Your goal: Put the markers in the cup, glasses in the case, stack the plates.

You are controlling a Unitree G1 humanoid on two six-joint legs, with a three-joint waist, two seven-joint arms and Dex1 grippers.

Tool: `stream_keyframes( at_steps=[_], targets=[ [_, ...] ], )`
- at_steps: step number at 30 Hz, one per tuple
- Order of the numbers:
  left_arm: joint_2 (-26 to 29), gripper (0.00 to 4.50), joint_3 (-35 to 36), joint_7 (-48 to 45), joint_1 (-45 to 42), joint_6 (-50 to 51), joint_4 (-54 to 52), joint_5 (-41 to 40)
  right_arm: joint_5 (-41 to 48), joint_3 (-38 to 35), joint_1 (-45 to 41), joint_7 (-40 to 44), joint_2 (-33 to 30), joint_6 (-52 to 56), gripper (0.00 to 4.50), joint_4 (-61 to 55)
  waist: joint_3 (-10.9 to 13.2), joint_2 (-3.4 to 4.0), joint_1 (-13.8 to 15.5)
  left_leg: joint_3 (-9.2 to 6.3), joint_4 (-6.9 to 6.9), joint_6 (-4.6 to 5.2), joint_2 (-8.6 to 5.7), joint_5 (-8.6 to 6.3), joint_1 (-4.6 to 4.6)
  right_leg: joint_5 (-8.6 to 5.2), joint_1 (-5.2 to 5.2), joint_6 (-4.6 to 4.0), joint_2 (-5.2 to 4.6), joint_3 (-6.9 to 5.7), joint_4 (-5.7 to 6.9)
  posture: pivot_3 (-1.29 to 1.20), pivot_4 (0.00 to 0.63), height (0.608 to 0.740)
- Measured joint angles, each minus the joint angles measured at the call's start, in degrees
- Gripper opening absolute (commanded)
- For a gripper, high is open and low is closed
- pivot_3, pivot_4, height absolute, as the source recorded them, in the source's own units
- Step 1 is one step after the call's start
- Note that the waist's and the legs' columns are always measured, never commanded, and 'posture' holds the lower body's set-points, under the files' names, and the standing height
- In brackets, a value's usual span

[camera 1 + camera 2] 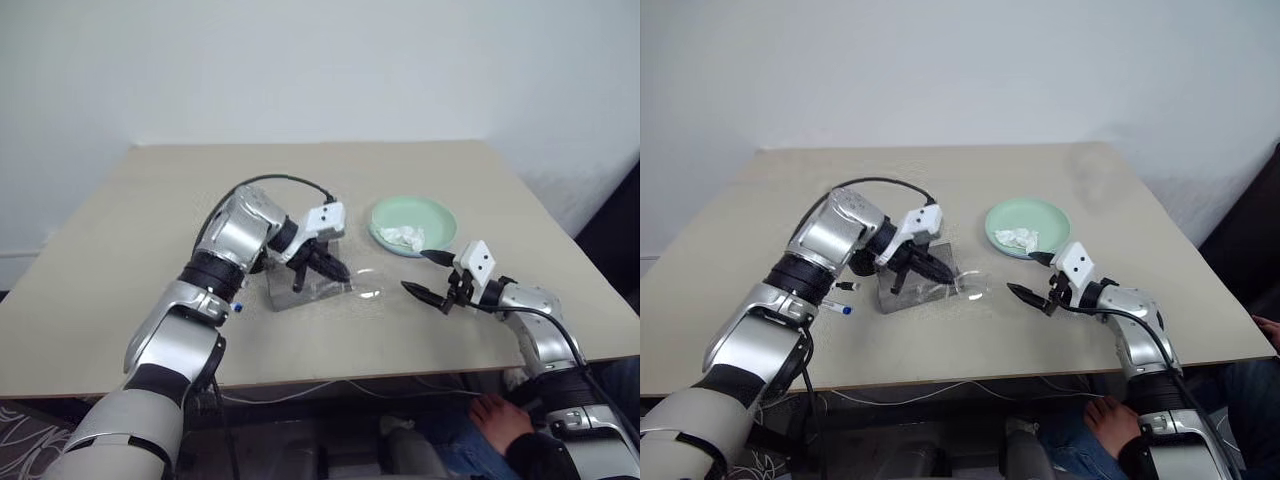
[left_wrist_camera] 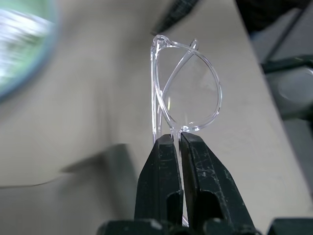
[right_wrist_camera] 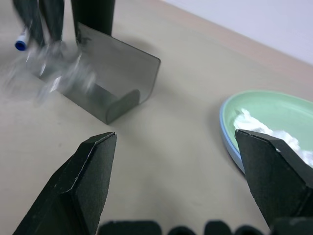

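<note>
— What has your left pincer (image 2: 180, 139) got?

— It is pinched tight on the glasses (image 2: 188, 88). In my left wrist view my two black fingers (image 2: 159, 171) meet on the clear frame at the rim of one lens, and the glasses stand up from the tips, off the table (image 1: 120, 260). From my head view I hold them just over the open grey case (image 1: 910, 290), with a lens hanging out past its right end.

— And your right pincer (image 1: 428, 275)?

— Spread wide, holding nothing. It hovers above the table, right of the case and just in front of the plates (image 1: 412, 222).

— How do the plates lie?

— The mint green one sits on the light blue one; the blue rim shows beneath it in my right wrist view. A crumpled white tissue (image 1: 406, 237) lies in the green plate.

— The markers?

— I see one with a blue end (image 1: 840, 309) lying on the table left of the case, beside my left forearm. A second (image 1: 845, 286), with a dark end, lies just behind it, partly hidden by the arm.

— Any writing or brand on anything?

— None that I can read on the case, plates or markers.
</note>
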Motion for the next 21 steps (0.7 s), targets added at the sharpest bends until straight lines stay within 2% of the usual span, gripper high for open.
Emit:
stream_keyframes(
  at_steps=[5, 12, 21],
  targets=[
    [1.33, 0.09, 0.32, 6.41, -3.44, -6.74, 5.75, 3.02, -0.01, 0.03, -0.51, 0.05, 0.05, 0.05, 4.2, -0.04, 0.0, 0.01, -0.02, 0.04, 0.0, 0.0, -0.01, 0.0, 0.04, 0.02, 0.0, 0.04, 0.02, 0.05, 0.03, 0.0, 0.0, 0.72],
    [1.86, 0.09, -1.54, 12.16, -3.55, -13.9, 13.88, 8.86, -0.01, 0.57, -0.55, -0.02, 0.93, 0.67, 4.2, -0.48, 0.0, 0.0, 0.02, 0.06, 0.01, 0.03, -0.02, -0.01, -0.01, 0.07, 0.0, 0.11, 0.01, 0.05, 0.0, 0.0, 0.0, 0.72],
    [1.29, 0.09, -2.51, 14.69, -2.41, -16.33, 16.89, 12.23, -0.01, 0.75, -0.5, -0.01, 0.96, 1.76, 4.2, -1.65, 0.0, -0.01, 0.03, 0.07, 0.04, 0.05, -0.02, -0.03, -0.02, 0.13, 0.0, 0.21, 0.0, 0.06, 0.0, 0.0, 0.0, 0.72]
  ],
)
